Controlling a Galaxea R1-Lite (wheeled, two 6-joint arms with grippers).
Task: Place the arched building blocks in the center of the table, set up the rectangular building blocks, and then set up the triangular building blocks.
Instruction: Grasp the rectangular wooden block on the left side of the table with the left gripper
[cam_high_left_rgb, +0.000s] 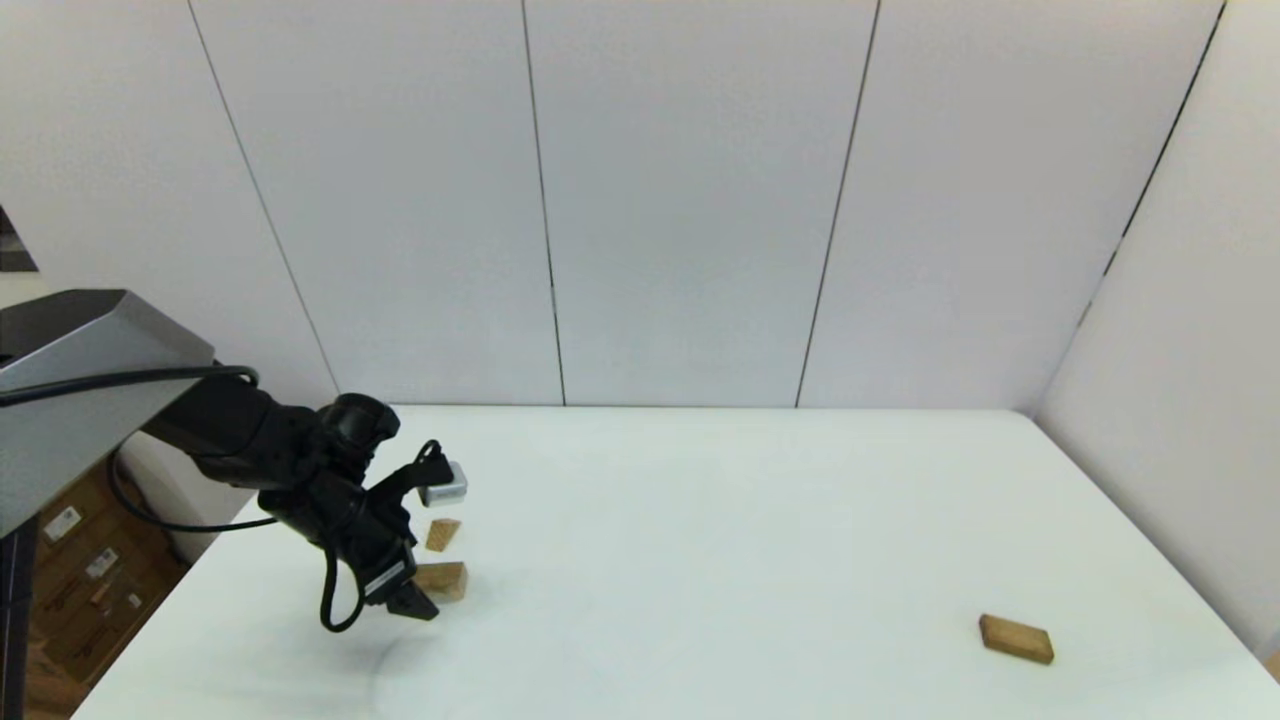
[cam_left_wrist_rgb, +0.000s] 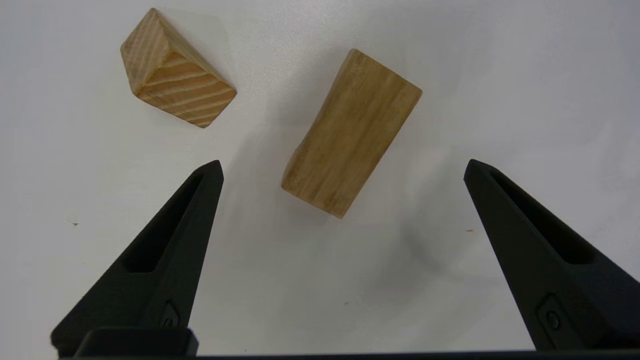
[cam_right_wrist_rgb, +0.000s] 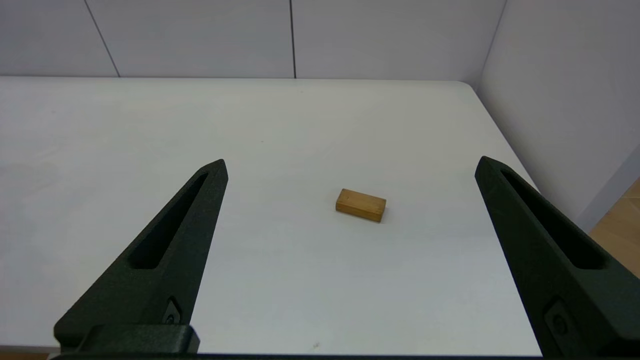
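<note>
Left tool (cam_left_wrist_rgb: 342, 167), fingers spread wide above the arched block (cam_left_wrist_rgb: 350, 132); centre it, avoiding the triangular wedge (cam_left_wrist_rgb: 175, 75). Right tool (cam_right_wrist_rgb: 350, 165) also wide.

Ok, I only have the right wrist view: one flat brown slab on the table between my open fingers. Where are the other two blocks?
Observer: Both lie near the table's left edge: the arched block and the small triangular wedge, apart from each other.
Operator: Is the left arm doing anything there?
Observer: Yes. The left gripper hangs over the arched block, fingers wide open, nothing held.
Operator: Is the arched block lined up for a grasp?
Observer: It lies between the two fingers but skewed to them, and the wedge sits outside the gap.
Operator: And my slab, where is it on the table overall?
Observer: The rectangular slab lies flat near the front right, far from the other two blocks.
</note>
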